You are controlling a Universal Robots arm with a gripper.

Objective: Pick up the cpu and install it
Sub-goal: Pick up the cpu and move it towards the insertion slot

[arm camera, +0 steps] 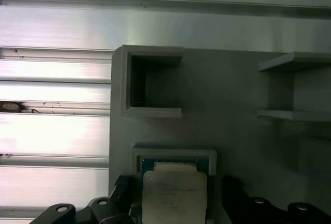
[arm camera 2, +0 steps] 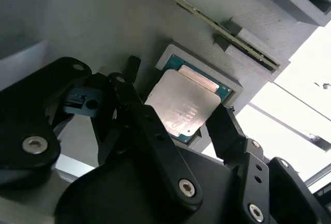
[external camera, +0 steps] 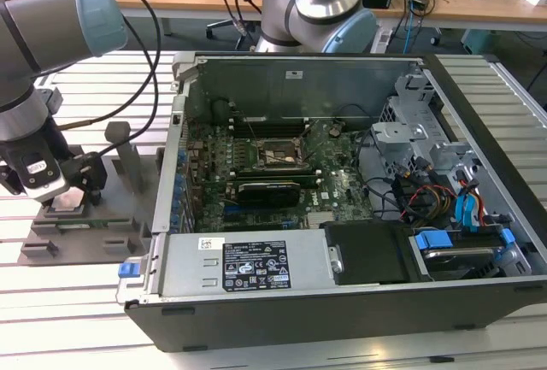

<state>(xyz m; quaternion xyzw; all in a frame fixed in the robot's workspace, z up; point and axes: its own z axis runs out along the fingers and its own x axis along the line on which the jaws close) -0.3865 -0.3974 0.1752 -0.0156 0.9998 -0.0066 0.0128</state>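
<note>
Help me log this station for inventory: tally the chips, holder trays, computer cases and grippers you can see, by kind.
Silver-grey square metal-topped cpu: 1
Grey plastic holder tray: 1
Open dark metal computer case: 1
Black two-fingered gripper: 1
Total: 4

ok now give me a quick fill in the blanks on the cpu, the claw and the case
1. The cpu lies in the ____ holder tray.
2. The claw has one finger on each ____ of the cpu.
3. The holder tray stands at the exterior view's ____, beside the computer case.
Missing words: grey; side; left.
</note>
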